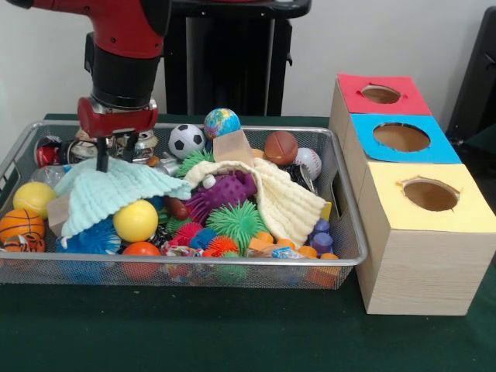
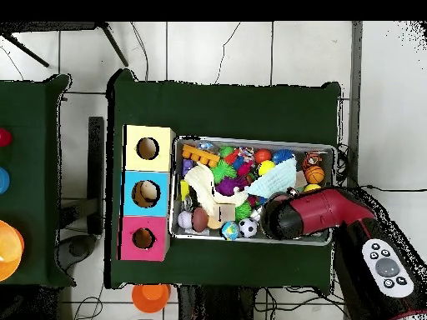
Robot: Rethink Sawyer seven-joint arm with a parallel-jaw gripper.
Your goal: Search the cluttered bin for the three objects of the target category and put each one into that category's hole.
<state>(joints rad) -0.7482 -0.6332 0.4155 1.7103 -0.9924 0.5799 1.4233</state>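
A wire-mesh bin (image 1: 341,260) (image 2: 330,150) is heaped with toys. Among them are a soccer ball (image 1: 186,140), a globe ball (image 1: 222,122), a brown ball (image 1: 280,146), a baseball (image 1: 308,161), yellow balls (image 1: 136,220) and spiky toys (image 1: 235,222). A light green cloth (image 1: 124,190) (image 2: 275,179) lies tented over the left part and a cream cloth (image 1: 283,198) over the middle. My gripper (image 1: 116,159) stands at the bin's back left, open. One finger (image 1: 101,155) reaches down onto the green cloth's peak. In the overhead view the arm (image 2: 296,218) hides the gripper.
Three wooden boxes stand in a row beside the bin, each with one round hole: red top (image 1: 380,94) (image 2: 143,238), blue top (image 1: 401,137) (image 2: 146,193), yellow top (image 1: 430,194) (image 2: 148,148). A basketball (image 1: 19,225) sits in the bin's left corner.
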